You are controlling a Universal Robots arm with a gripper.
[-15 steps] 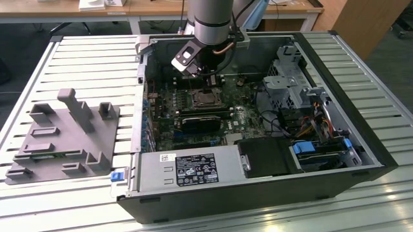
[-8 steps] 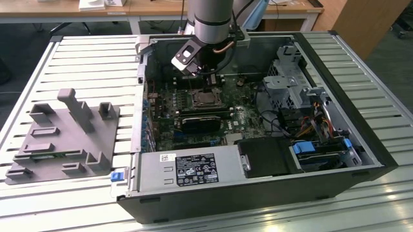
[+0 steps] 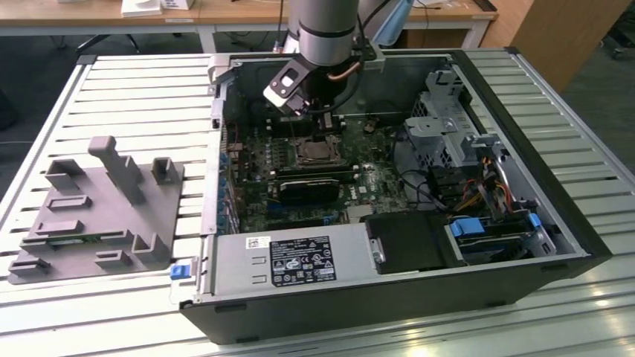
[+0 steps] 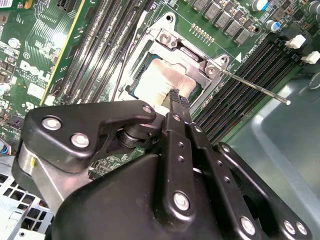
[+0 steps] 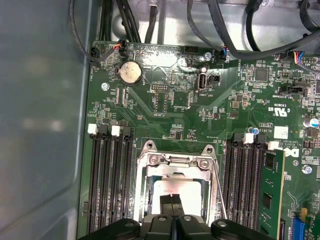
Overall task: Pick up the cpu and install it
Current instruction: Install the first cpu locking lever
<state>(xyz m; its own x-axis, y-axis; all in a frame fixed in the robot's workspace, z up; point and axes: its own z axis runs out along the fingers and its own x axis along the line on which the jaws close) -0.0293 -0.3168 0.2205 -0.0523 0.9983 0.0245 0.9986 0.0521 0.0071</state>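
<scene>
On the exterior view's left, a grey plastic stand (image 3: 100,216) sits on the white slatted table (image 3: 129,97). Just beside it is a big black computer case (image 3: 397,309) lying open on its side. At the near end of the case is a silver box (image 3: 288,260) with labels on it.

Inside the case is a green board (image 3: 263,160). The robot arm comes down from above into the middle of the case. Its gripper (image 3: 320,136) is low over the square socket frame (image 3: 320,152) on the board. In both wrist views the two black fingers (image 5: 166,204) are pressed together with nothing between them. The gripper (image 4: 176,96) has its tip right at the cpu (image 4: 160,77), but I cannot tell if it touches.

The cpu (image 5: 172,186) lies flat inside the metal socket frame (image 5: 175,161), shiny side up. A thin metal rod (image 4: 255,87) sticks out from one side of the frame. Long black slots (image 5: 110,180) run along both sides of it. A long black card (image 3: 308,190) sits on the board just in front of the socket.

On the exterior view's right, a grey metal cage (image 3: 447,123) and a bunch of wires fill that end of the case, with blue clips (image 3: 466,229) near the front
</scene>
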